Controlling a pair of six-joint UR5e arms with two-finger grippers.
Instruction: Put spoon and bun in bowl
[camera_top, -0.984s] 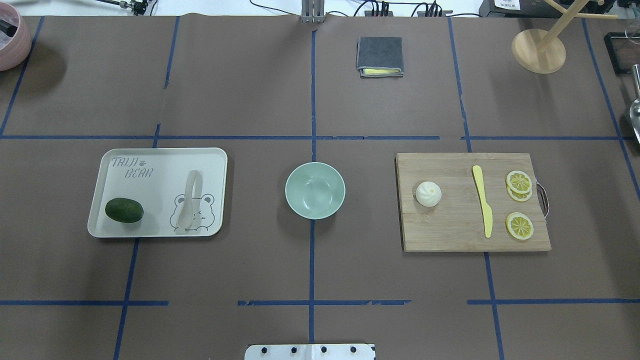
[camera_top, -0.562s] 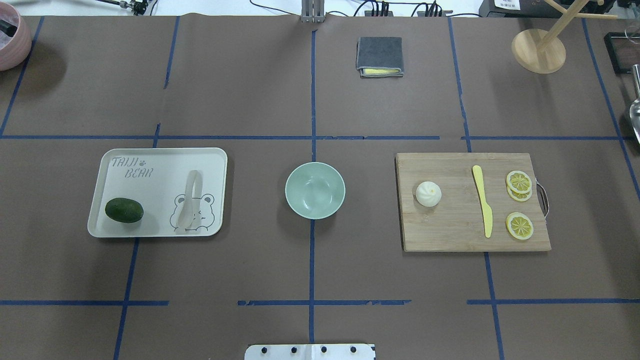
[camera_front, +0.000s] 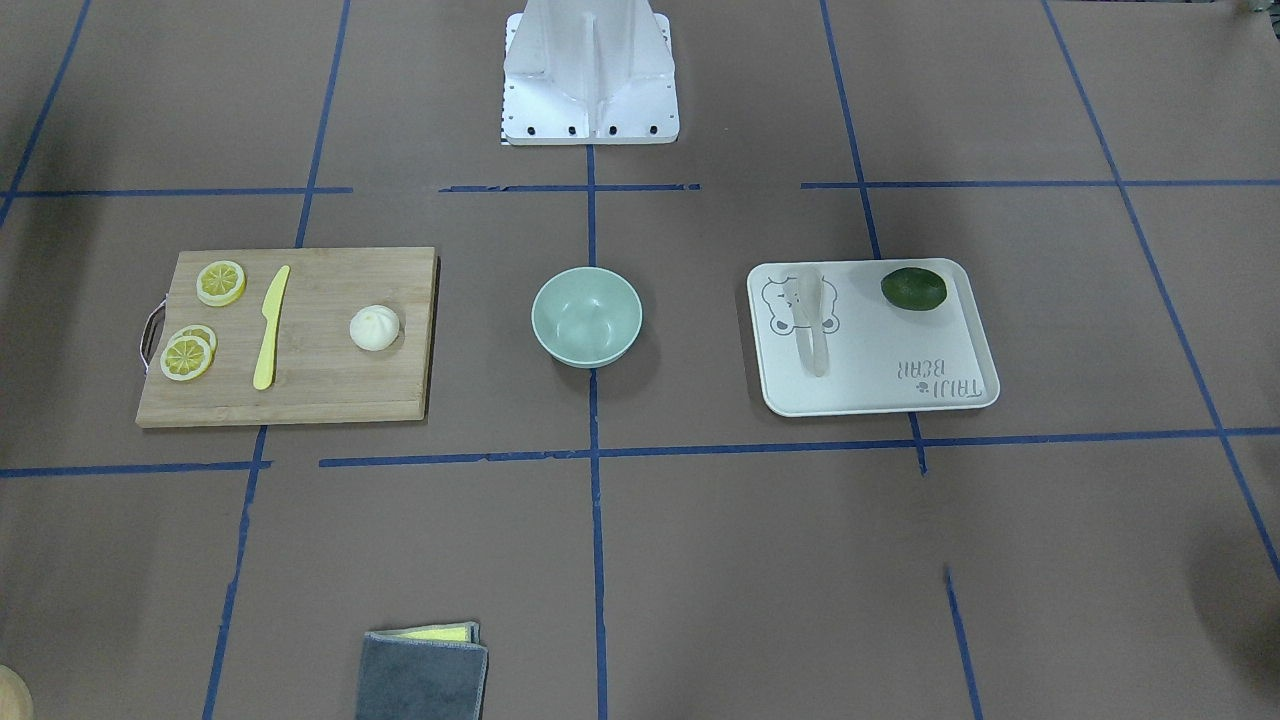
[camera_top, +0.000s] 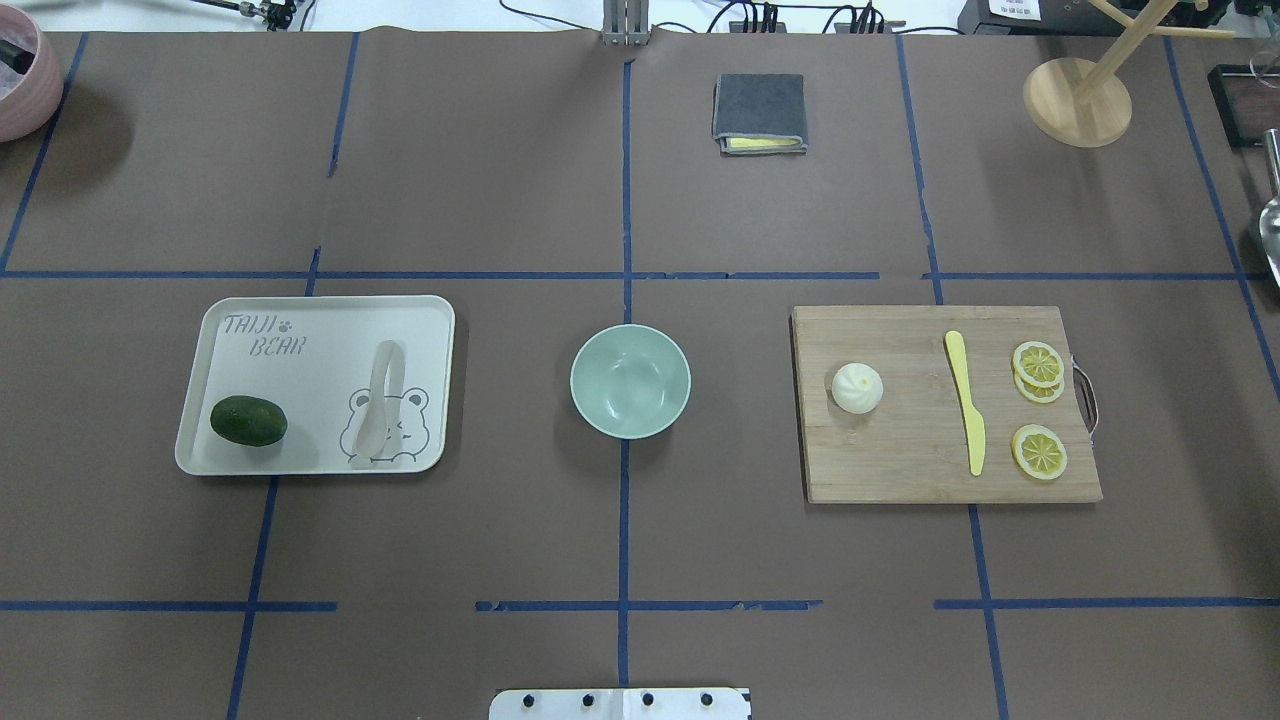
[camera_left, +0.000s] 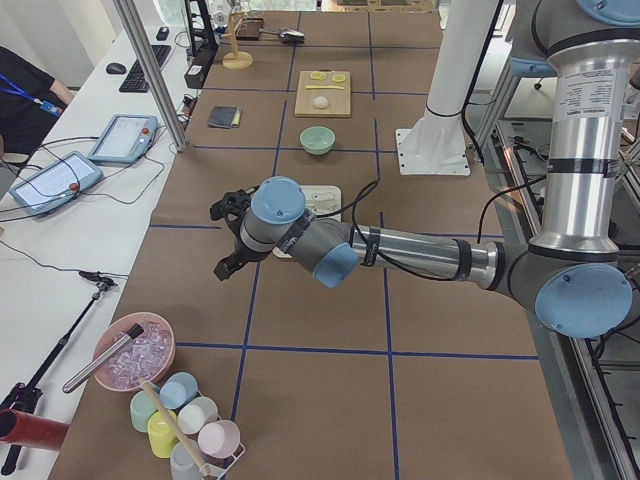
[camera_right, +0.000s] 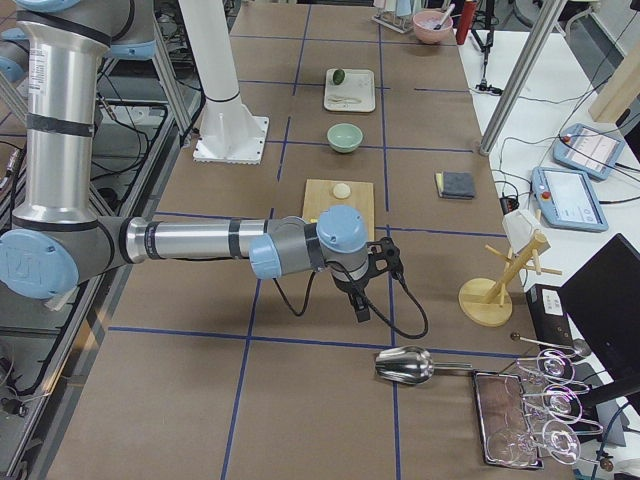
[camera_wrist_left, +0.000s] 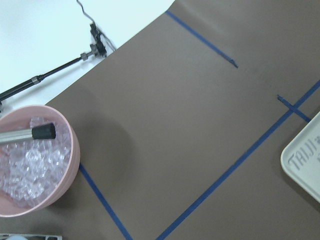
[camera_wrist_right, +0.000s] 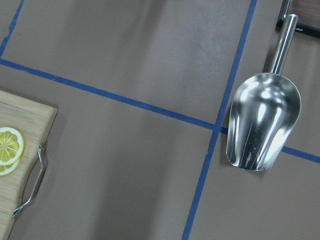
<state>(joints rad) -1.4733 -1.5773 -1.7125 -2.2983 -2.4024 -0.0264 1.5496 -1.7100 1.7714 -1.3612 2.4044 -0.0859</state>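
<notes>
Grippers first: left gripper (camera_left: 217, 241) and right gripper (camera_right: 368, 290) show only in the side views, and both are wide open. Both hang over bare table out at the ends, well apart from every task item.

Progress, as I read it: nothing done, 0 of 2.
- bowl (camera_top: 630, 385) sits mid-table and is empty.
- spoon (camera_top: 376, 405) lies flat on the tray (camera_top: 310, 390) on the robot's left, scoop on the bear print, apart from the lime (camera_top: 248, 420).
- bun (camera_top: 857, 388) sits on the board (camera_top: 900, 460) on the robot's right, at the end nearest the bowl, clear of the knife (camera_top: 966, 400).

Left for you: both picks and both drops. Likely split is left arm for the spoon, right arm for the bun.
</notes>
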